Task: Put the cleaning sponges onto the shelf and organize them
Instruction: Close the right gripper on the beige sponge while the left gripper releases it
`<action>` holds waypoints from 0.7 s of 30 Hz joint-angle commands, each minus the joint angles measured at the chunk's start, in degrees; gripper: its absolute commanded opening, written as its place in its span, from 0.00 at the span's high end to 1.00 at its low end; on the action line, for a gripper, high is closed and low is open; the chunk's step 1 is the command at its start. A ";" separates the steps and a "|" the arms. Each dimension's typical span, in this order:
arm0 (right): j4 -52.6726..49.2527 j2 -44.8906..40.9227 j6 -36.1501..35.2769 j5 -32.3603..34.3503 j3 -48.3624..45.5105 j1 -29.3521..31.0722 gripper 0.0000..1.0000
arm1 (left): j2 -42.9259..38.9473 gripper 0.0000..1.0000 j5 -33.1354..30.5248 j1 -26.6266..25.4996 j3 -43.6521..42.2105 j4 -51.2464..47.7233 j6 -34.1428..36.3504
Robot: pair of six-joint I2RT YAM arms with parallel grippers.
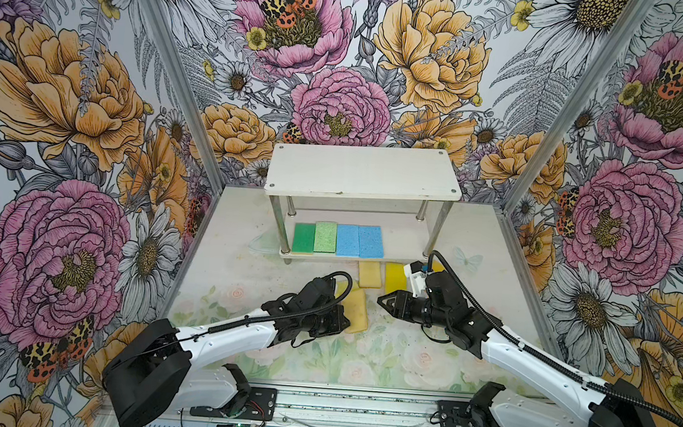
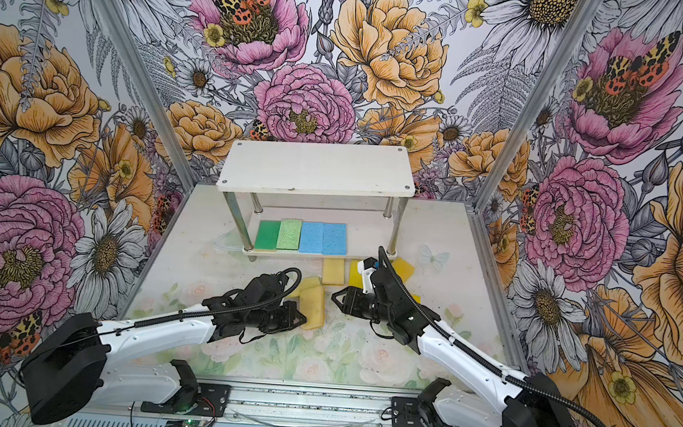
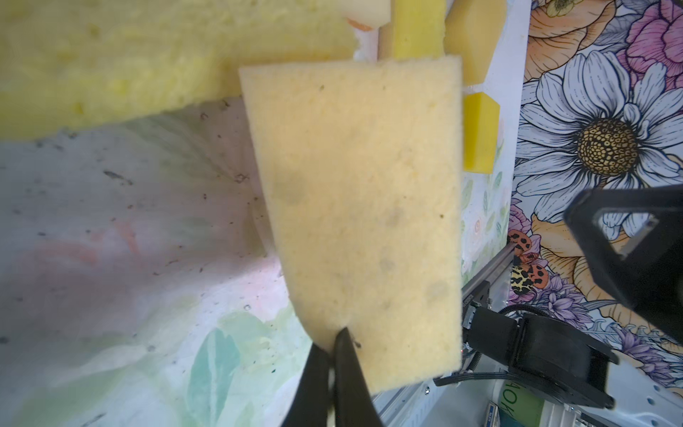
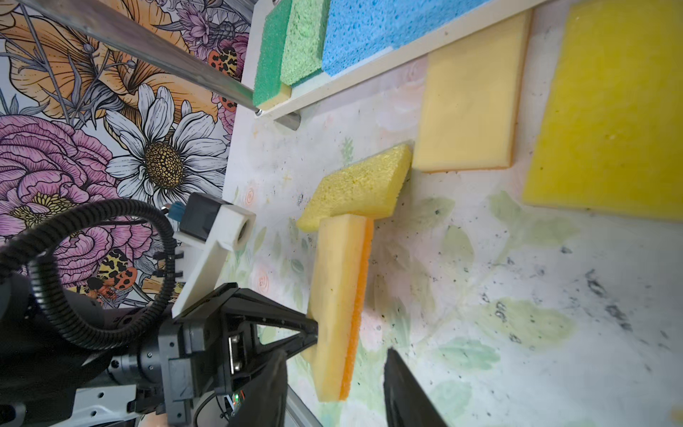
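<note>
My left gripper (image 1: pixel 346 322) (image 3: pixel 334 355) is shut on the near edge of a pale yellow sponge (image 1: pixel 356 312) (image 3: pixel 362 203) with an orange backing (image 4: pixel 356 295), which is tilted low over the table. Its far end meets a rough yellow sponge (image 4: pixel 358 188) (image 1: pixel 342 286). My right gripper (image 1: pixel 381 300) (image 4: pixel 334 355) is open, just right of the held sponge and apart from it. The white shelf (image 1: pixel 364 172) stands behind; its lower board carries a dark green sponge (image 1: pixel 303 238), a light green sponge (image 1: pixel 325 236) and two blue sponges (image 1: pixel 359 241).
On the table in front of the shelf lie a pale yellow sponge (image 1: pixel 369 274) and a bright yellow sponge (image 1: pixel 395 278). Another yellow sponge (image 2: pixel 402 267) peeks out behind the right wrist. The shelf's top board is bare. Floral walls enclose the table on three sides.
</note>
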 commanded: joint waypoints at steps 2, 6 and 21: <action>0.56 -0.21 0.91 0.78 -0.32 1.63 0.57 | 1.79 0.93 -2.25 -1.20 3.93 2.98 -0.87; 0.53 0.16 1.40 1.19 -1.36 2.26 0.57 | 1.58 0.92 -2.79 -1.30 5.37 2.93 -0.88; 0.51 2.03 1.81 4.55 -0.89 4.83 0.72 | -0.01 0.91 -3.47 -1.33 7.44 1.46 -0.39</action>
